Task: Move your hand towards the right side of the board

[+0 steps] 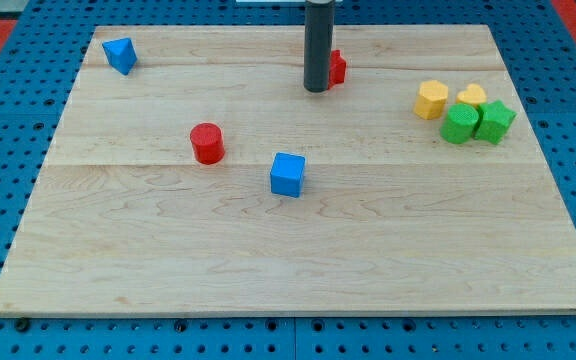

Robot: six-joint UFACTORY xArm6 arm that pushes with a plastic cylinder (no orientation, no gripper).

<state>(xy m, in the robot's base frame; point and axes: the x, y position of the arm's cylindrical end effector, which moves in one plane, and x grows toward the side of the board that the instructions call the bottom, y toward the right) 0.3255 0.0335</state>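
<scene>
We count eight blocks on the board (298, 250): two blue, a cube (288, 174) at centre and a wedge-like one (120, 55) at 10 o'clock; two red, a cylinder (207, 143) and one half hidden (338, 67) behind our rod; two yellow (431, 99) (472, 95) and two green (460, 123) (495, 120), clustered at 2 o'clock. Our tip (316, 89) (no jaws to open or close) sits at 12 o'clock, just left of the hidden red. No writing visible.
</scene>
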